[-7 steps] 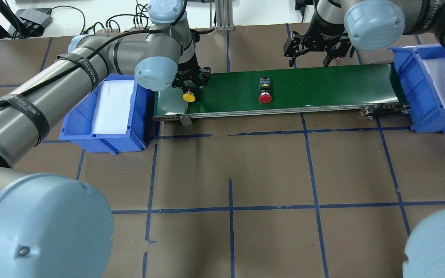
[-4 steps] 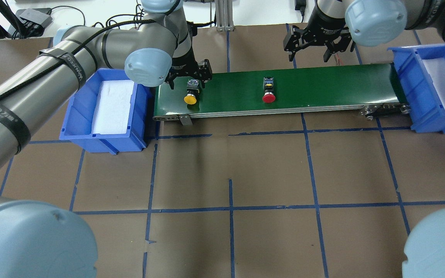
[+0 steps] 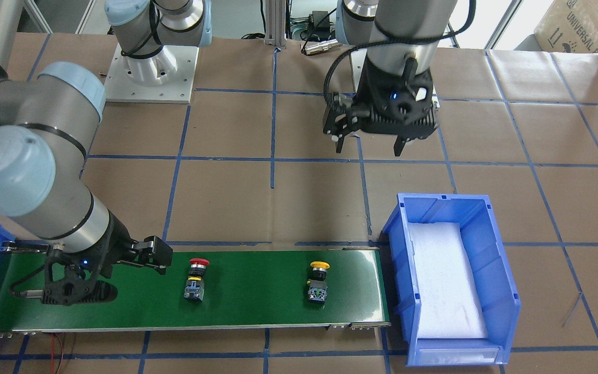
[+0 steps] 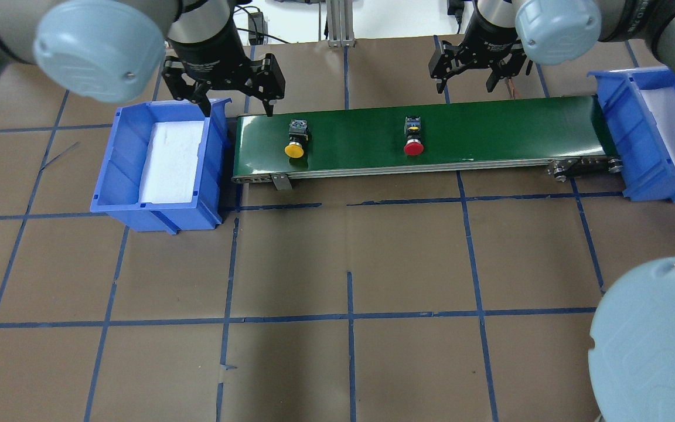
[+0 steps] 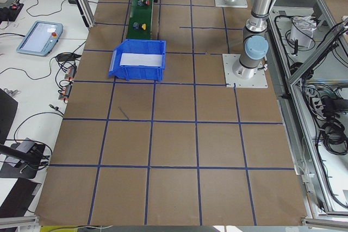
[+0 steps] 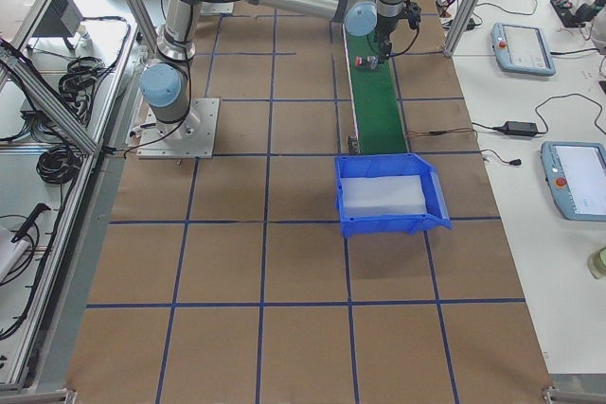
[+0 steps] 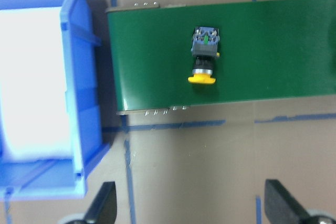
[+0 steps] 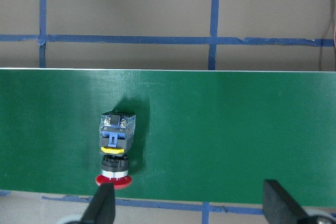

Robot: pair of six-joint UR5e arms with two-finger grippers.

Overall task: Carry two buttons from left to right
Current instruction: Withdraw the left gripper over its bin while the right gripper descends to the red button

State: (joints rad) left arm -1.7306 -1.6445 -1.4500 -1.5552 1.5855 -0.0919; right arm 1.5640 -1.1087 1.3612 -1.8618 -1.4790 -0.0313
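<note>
The yellow button (image 4: 295,143) lies on its side near the left end of the green conveyor belt (image 4: 490,129), also seen in the front view (image 3: 318,280) and the left wrist view (image 7: 205,59). The red button (image 4: 413,139) lies mid-belt, also in the front view (image 3: 196,279) and the right wrist view (image 8: 115,150). My left gripper (image 4: 237,105) is open and empty, raised over the gap between the left bin and the belt's end. My right gripper (image 4: 466,82) is open and empty above the belt's far edge, right of the red button.
A blue bin (image 4: 113,152) lined with white foam stands at the belt's left end. A second blue bin (image 4: 613,88) stands at the right end. Brown paper with blue tape lines covers the table. Cables lie beyond the far edge.
My left gripper has left the yellow button, risen and drawn back to the left toward the bin. Both buttons have shifted a little to the right on the belt.
</note>
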